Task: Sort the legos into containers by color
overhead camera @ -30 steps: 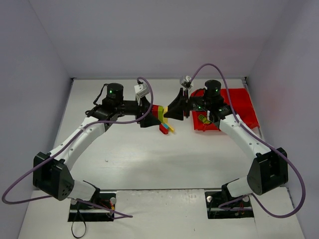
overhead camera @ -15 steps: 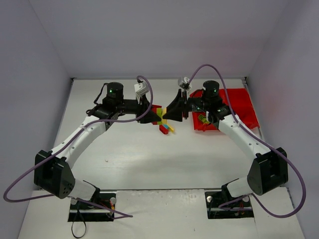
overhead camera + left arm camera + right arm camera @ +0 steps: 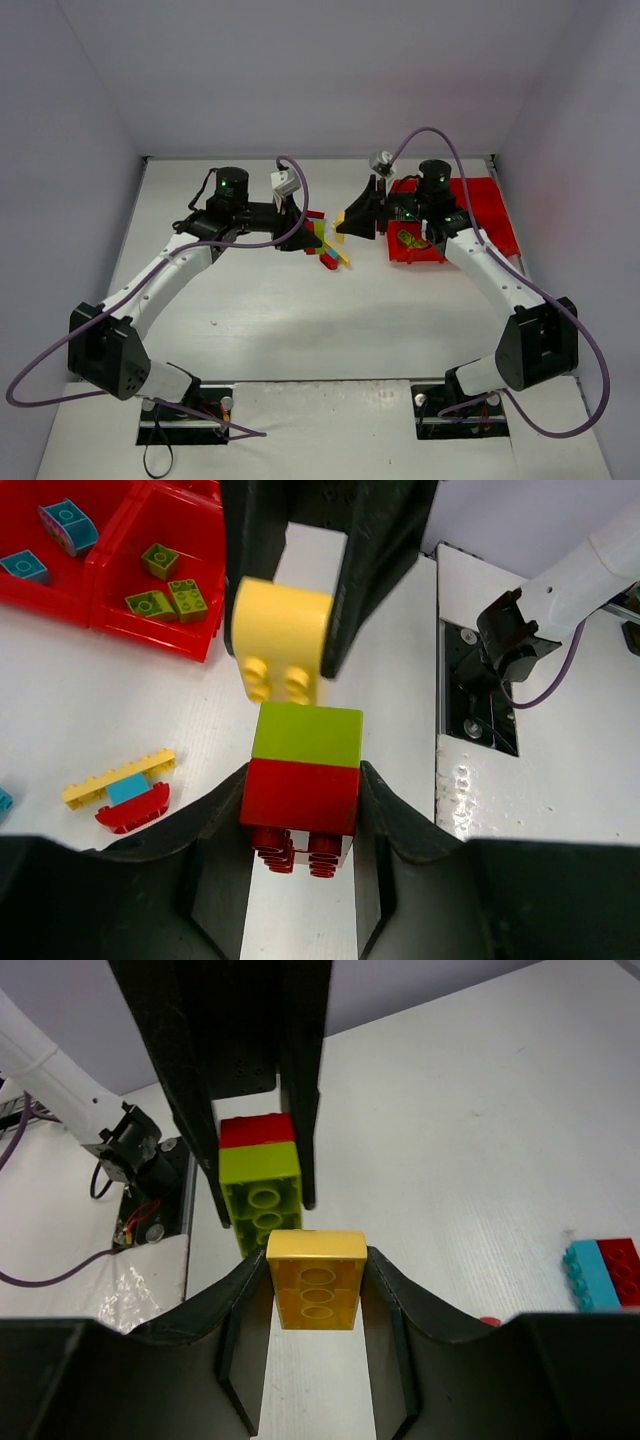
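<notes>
The sorting is partly done. The tray sits at the table's far right corner. One of its compartments holds cyan bricks and the next holds green bricks. The other compartments cannot be seen well enough to judge.

The step in hand looks like pulling a stuck pile apart. Both arms meet above the middle of the table, toward its far edge and just left of the tray. The left gripper pinches the red base of a green-red stack, with a finger pressed on each side. The right gripper faces it, clamped on a yellow brick. In the left wrist view, the yellow brick is clear of the green top, with a small gap between them, so that split seems made.

Much remains. The yellow brick has to go into a compartment, and the green and red of the held stack need separating and dropping by color. On the table below lies a small joined piece of yellow, cyan and red. A cyan-and-red pair lies nearby. Both appear to need breaking up too.
</notes>
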`<action>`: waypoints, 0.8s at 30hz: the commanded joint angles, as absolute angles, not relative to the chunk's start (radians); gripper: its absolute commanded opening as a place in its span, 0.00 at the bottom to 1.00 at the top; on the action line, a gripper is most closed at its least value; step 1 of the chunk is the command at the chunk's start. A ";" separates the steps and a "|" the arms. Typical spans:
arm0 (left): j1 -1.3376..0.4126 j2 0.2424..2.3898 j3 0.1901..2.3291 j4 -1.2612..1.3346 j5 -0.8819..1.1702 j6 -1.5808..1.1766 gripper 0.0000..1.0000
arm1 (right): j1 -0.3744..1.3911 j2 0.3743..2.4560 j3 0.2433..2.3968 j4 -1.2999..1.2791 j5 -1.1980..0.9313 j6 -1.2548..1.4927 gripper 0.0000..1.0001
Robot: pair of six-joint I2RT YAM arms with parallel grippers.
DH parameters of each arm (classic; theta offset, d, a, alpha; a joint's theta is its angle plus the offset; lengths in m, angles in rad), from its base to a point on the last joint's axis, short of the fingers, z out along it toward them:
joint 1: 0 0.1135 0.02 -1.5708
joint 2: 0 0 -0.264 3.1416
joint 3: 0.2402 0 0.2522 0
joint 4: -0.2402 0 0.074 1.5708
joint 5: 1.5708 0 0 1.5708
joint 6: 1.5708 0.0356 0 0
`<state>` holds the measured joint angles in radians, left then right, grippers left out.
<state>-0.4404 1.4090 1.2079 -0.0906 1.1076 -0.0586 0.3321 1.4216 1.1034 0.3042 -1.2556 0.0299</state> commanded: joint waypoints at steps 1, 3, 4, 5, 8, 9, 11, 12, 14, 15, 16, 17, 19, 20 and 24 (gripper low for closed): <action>-0.434 1.362 1.252 -0.080 1.152 -0.018 0.09 | 0.282 1.407 1.101 0.371 -1.295 0.014 0.00; -0.431 1.362 1.255 -0.083 1.155 -0.018 0.09 | 0.270 1.408 1.097 0.361 -1.299 0.011 0.00; -0.430 1.361 1.255 -0.083 1.157 -0.017 0.09 | 0.261 1.410 1.097 0.356 -1.302 0.009 0.00; -0.428 1.359 1.256 -0.087 1.154 -0.017 0.09 | 0.258 1.411 1.100 0.335 -1.301 0.009 0.00; -0.422 1.351 1.259 -0.104 1.138 -0.017 0.09 | 0.203 1.405 1.106 0.290 -1.208 -0.018 0.00; -0.417 1.345 1.259 -0.109 1.118 -0.018 0.09 | 0.181 1.405 1.109 0.282 -1.151 -0.003 0.00; -0.414 1.326 1.252 -0.135 1.027 -0.018 0.09 | 0.094 1.407 1.124 0.262 -0.917 0.046 0.00; -0.413 1.318 1.247 -0.144 0.993 -0.017 0.09 | 0.062 1.417 1.132 0.255 -0.838 0.095 0.00; -0.410 1.292 1.217 -0.152 0.933 -0.015 0.09 | -0.030 1.431 1.167 0.210 -0.628 0.129 0.00; -0.410 1.284 1.203 -0.149 0.908 -0.017 0.09 | -0.049 1.442 1.178 0.200 -0.551 0.135 0.00; -0.410 1.275 1.189 -0.146 0.887 -0.017 0.09 | -0.064 1.448 1.193 0.193 -0.414 0.143 0.00; -0.408 1.263 1.178 -0.144 0.868 -0.017 0.09 | -0.089 1.456 1.200 0.192 -0.360 0.141 0.00; -0.408 1.258 1.152 -0.140 0.827 -0.015 0.09 | -0.110 1.486 1.213 0.190 -0.269 0.150 0.00; -0.410 1.258 1.146 -0.132 0.819 -0.017 0.09 | -0.123 1.497 1.229 0.195 -0.196 0.153 0.00; -0.410 1.276 1.144 -0.121 0.782 -0.049 0.09 | -0.150 1.595 1.273 0.202 -0.063 0.144 0.00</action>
